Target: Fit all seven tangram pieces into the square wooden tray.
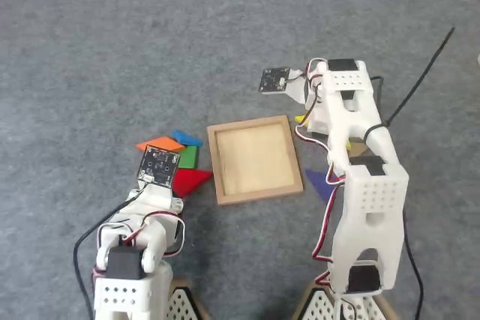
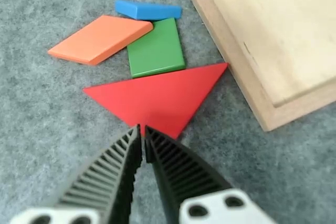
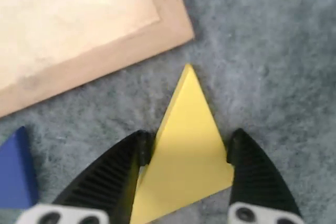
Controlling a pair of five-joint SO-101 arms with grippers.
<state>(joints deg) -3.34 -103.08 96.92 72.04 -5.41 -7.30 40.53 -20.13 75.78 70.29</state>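
- The square wooden tray is lying flat on the grey carpet, between the two arms.
- All the pieces in view are lying outside the tray, on the carpet.
- The left gripper is hanging low over the carpet on the tray's left side. Its fingers are pressed together with nothing between them, and their tips are sitting at one short edge of the red triangle.
- The red triangle is lying flat, with one corner pointing at the tray rim, near it but apart.
- The green piece is lying just beyond the red triangle's long edge.
- The orange parallelogram is lying against the green piece's far corner, on the side away from the tray.
- The light blue piece is lying just past the green piece, farthest from the left gripper.
- The right gripper is hanging on the tray's right side. Its fingers are partly open, standing on either side of the yellow triangle. Whether they are pressing on it cannot be told.
- The yellow triangle is lying flat on the carpet, with its tip pointing toward a corner of the tray, near the rim but apart.
- The dark blue triangle is lying on the carpet near the tray's right edge, apart from the yellow triangle and partly hidden by the right arm in the high view.
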